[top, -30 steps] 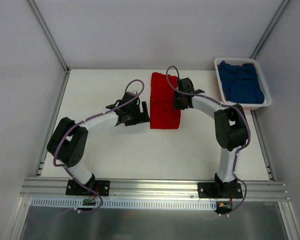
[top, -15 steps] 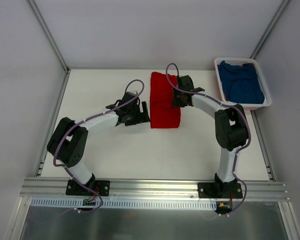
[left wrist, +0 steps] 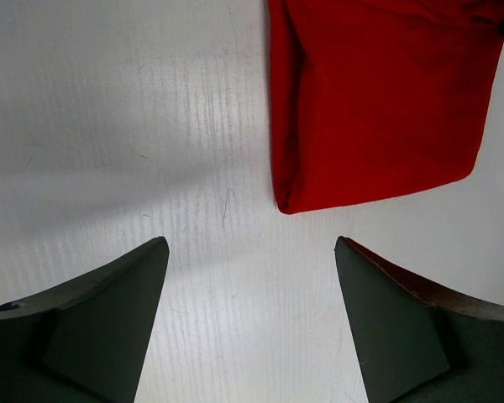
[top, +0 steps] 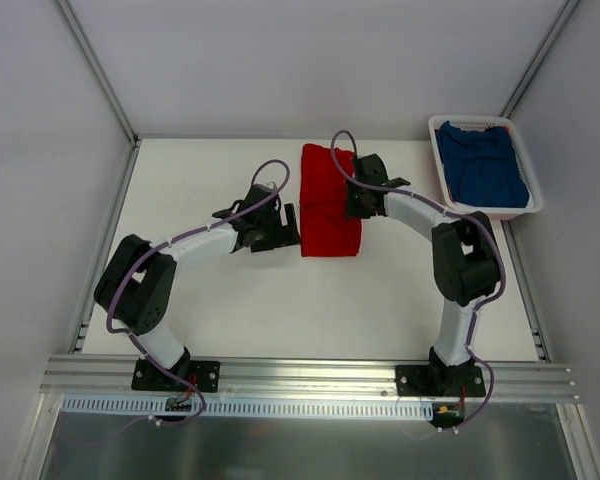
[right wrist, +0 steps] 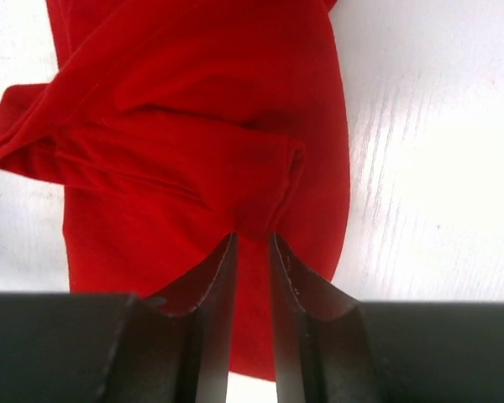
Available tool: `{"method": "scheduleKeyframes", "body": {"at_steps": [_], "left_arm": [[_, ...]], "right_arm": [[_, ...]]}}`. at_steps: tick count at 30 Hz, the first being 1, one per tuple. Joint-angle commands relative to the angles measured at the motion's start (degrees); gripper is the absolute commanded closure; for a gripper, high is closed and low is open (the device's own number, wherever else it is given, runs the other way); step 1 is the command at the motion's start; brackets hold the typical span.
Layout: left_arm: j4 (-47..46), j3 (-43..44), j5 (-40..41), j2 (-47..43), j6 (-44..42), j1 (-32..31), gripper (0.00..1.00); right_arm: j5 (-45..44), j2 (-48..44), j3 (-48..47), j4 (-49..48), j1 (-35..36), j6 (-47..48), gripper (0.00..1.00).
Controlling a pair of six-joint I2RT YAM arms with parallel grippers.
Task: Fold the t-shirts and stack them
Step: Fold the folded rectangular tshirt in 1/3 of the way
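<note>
The red t-shirt (top: 329, 205) lies folded into a long strip at the middle of the table. My right gripper (top: 352, 198) sits at its right edge, slightly open just over the red cloth (right wrist: 260, 201). My left gripper (top: 286, 228) is open and empty just left of the shirt's near left corner (left wrist: 290, 201), low over the table. The blue t-shirt (top: 486, 168) lies crumpled in the white basket (top: 439, 150) at the back right.
The basket stands against the right wall. Metal frame rails run along the table's left, right and near edges. Bare white table (top: 200, 175) lies left of the shirt and in front of it.
My right gripper has hardly moved at the red shirt's right edge. The left arm has not moved.
</note>
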State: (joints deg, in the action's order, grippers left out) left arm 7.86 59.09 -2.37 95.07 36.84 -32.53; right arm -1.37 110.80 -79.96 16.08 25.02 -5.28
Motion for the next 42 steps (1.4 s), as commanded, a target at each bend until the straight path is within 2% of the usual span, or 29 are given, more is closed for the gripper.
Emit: {"method": "scheduleKeyframes", "body": {"at_steps": [1, 10, 42], "left_arm": [[-0.92, -0.64, 0.26, -2.08, 0.51, -0.86, 0.19], [-1.00, -0.99, 0.53, -2.34, 0.69, -1.22, 0.18], [-1.00, -1.00, 0.97, -2.25, 0.43, -1.22, 0.18]], "right_arm": [[-1.27, -5.16, 0.51, 0.53, 0.74, 0.80, 0.75], [-1.71, -6.30, 1.13, 0.97, 1.35, 0.97, 0.75], [-0.74, -0.24, 0.33, -1.49, 1.44, 0.01, 0.74]]}}
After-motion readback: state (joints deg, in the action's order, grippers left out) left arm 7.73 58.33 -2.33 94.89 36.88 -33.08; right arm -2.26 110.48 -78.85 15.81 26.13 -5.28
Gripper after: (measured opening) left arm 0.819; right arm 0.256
